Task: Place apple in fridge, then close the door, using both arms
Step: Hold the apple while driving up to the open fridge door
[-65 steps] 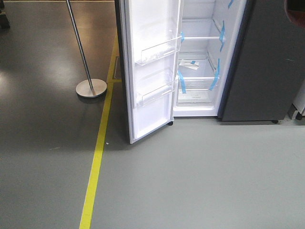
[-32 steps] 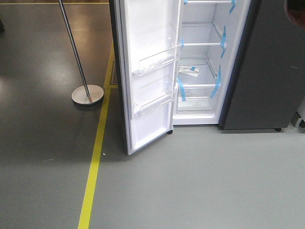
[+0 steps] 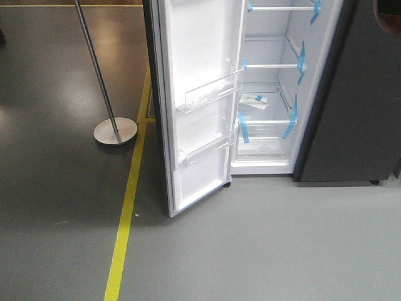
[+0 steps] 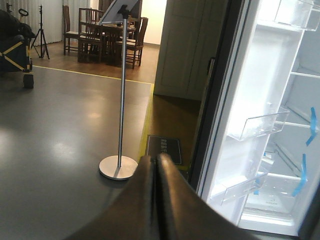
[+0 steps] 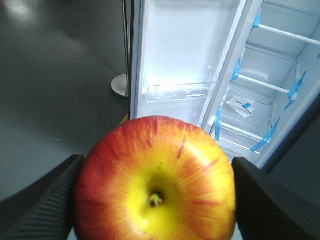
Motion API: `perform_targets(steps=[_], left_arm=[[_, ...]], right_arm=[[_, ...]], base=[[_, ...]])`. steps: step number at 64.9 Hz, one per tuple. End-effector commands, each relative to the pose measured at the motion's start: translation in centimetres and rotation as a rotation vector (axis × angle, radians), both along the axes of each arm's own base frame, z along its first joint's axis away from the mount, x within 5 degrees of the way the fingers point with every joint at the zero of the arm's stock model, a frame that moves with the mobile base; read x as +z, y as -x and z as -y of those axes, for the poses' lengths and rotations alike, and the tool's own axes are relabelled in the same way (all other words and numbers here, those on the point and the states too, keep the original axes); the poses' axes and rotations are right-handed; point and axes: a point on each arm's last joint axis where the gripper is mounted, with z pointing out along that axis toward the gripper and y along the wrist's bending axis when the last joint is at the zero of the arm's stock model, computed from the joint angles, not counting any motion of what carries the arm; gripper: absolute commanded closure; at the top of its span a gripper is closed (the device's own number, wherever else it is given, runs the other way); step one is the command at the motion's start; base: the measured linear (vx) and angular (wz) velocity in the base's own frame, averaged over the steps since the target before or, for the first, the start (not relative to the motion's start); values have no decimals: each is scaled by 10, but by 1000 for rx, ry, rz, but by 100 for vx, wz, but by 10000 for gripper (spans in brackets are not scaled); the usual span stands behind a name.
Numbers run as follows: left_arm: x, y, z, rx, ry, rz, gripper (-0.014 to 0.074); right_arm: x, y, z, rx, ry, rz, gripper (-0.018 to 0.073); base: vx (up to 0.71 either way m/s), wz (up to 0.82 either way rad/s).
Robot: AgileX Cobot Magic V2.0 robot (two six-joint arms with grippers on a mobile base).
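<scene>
A stand rises left of the yellow line. The door stands wide open beside the fridge, with a dark cabinet on the right. The left gripper is pressed closed and empty. The right gripper clamps the apple in front of the fridge, outside it.
</scene>
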Motion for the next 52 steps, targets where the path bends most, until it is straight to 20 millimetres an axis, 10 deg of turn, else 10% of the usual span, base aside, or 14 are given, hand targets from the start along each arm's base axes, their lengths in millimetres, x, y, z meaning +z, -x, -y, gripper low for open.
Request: perform_targets(steps=[1, 52], left_arm=[[14, 2, 1, -6, 1, 111, 603], [14, 2, 1, -6, 1, 111, 603]], right_arm=[[19, 10, 0, -13, -31, 126, 489], [19, 10, 0, -13, -31, 126, 489]], base=[[15, 3], [16, -1]])
